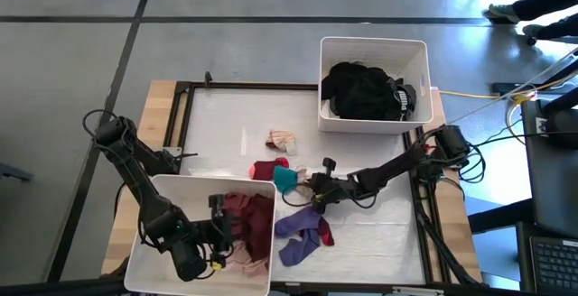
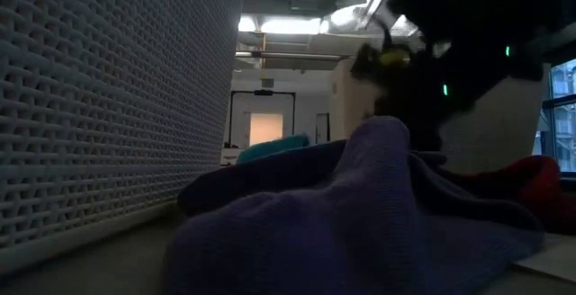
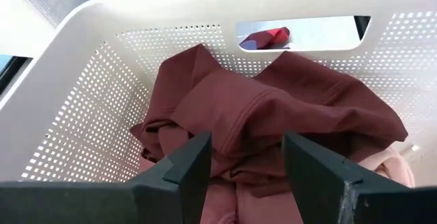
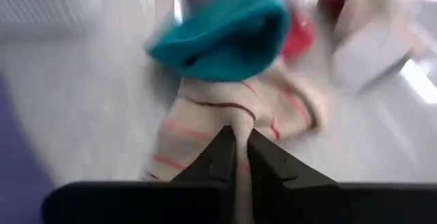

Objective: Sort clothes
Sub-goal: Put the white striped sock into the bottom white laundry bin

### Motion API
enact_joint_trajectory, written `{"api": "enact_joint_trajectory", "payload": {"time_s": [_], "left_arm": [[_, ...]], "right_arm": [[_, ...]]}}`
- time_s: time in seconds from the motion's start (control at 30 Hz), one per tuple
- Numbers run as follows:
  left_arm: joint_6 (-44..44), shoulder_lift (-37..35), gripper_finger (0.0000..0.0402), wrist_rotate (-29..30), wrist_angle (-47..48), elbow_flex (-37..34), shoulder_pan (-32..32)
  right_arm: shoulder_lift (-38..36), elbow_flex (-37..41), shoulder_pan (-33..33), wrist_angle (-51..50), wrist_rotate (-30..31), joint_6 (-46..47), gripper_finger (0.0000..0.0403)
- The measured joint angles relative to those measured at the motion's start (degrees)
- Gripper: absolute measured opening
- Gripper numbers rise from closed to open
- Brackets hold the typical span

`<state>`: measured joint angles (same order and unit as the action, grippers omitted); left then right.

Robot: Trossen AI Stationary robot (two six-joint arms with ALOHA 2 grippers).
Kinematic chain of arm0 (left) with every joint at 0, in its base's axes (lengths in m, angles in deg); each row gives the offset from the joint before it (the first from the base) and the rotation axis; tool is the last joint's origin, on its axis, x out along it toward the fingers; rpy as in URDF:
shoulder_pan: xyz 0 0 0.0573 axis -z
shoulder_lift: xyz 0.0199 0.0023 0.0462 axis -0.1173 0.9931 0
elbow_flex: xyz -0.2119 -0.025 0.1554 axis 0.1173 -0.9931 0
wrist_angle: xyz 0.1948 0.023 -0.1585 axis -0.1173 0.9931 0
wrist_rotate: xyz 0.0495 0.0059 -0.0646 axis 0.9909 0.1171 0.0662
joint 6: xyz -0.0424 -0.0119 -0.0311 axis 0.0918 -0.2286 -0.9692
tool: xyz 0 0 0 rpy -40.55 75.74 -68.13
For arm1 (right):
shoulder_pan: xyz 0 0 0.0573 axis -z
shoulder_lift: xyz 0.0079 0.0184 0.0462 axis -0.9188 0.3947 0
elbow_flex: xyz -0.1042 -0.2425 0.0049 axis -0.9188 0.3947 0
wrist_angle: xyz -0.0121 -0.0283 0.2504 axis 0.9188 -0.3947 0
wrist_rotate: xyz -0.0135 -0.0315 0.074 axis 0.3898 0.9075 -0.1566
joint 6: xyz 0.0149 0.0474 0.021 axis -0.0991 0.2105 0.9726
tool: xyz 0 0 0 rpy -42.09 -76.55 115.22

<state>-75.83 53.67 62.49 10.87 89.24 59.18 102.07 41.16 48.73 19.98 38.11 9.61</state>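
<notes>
Tabletop (image 1: 226,120): right gripper (image 4: 237,157) pinches striped sock (image 4: 205,138); left gripper (image 3: 242,176) gapes above maroon garment (image 3: 273,108).

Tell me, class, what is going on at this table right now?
A two-armed robot is sorting clothes. The right gripper is pinched shut on a cream sock with red stripes lying on the table beside a teal sock. The left gripper hangs open over maroon garments in the near white perforated plastic bin. Black clothes fill the far bin.

Maroon garment (image 3: 273,115) crumpled in near bin, purple socks (image 1: 302,237) (limp) on the table.
</notes>
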Motion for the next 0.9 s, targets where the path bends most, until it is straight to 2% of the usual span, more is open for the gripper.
{"api": "enact_joint_trajectory", "payload": {"time_s": [0.1,0.23,0.33,0.43,0.63,0.9], "left_arm": [[0.0,0.0,0.0169,0.0,0.0,0.0,0.0],[0.0,0.0,0.0169,0.0,0.0,0.0,0.0],[0.0,0.0,0.0169,0.0,0.0,0.0,0.0],[0.0,-0.2,0.0169,0.1,0.0,0.0,0.0],[0.9,-0.5,0.0169,1.7,0.0,2.3,0.7],[4.6,-0.5,0.0169,11.4,-0.4,4.2,4.6]], "right_arm": [[-3.5,-1.6,-2.2,-2.3,4.4,-1.9,0.0037],[-7.6,-3.9,-5.8,-9.7,10.4,-2.2,0.0018],[-10.3,-5.9,-8.4,-11.2,13.6,-2.7,0.0008],[-11.1,-8.3,-10.4,-11.4,15.3,-5.8,0.0014],[-10.8,-16.1,-11.7,-9.6,14.7,-13.9,0.0031],[-10.6,-23.6,-11.6,-7.1,12.9,-23.5,0.0017]]}}
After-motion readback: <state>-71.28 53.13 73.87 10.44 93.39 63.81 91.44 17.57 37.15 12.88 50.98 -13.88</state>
